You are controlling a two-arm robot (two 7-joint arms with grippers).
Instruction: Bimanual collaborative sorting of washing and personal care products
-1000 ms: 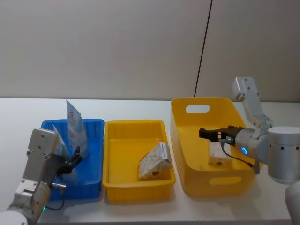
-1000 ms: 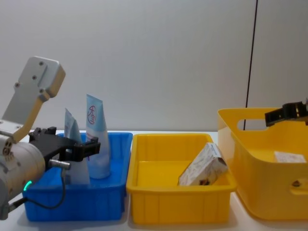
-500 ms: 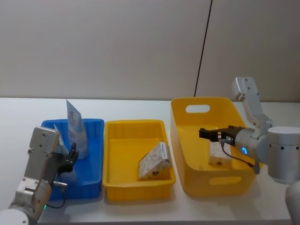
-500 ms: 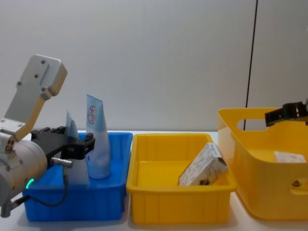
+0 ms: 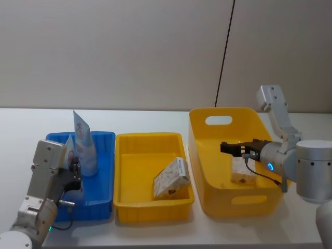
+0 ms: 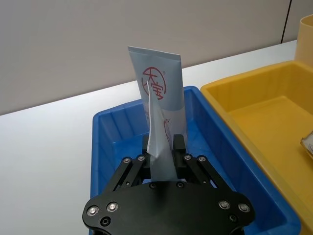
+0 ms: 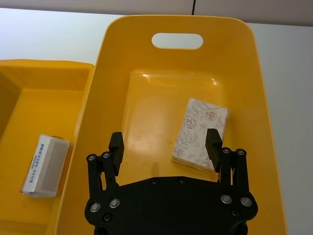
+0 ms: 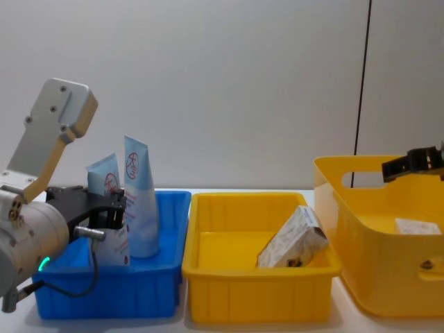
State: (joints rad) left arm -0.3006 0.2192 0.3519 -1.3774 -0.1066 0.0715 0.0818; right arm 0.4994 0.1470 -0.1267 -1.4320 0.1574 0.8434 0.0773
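As left gripper clamps tube, twin — beside.

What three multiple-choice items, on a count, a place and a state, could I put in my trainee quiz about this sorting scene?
1. How many squeeze tubes stand in the blue bin? A one; B two; C four.
2. Where is the leaning box? A blue bin; B middle yellow tray; C bare table.
3. The right gripper is: A shut on a box; B shut on a tube; C open over the large yellow bin.
Answers: 1 B, two stand there, one in the left gripper. 2 B, it rests tilted in that tray. 3 C, its fingers stand apart above a flat box.
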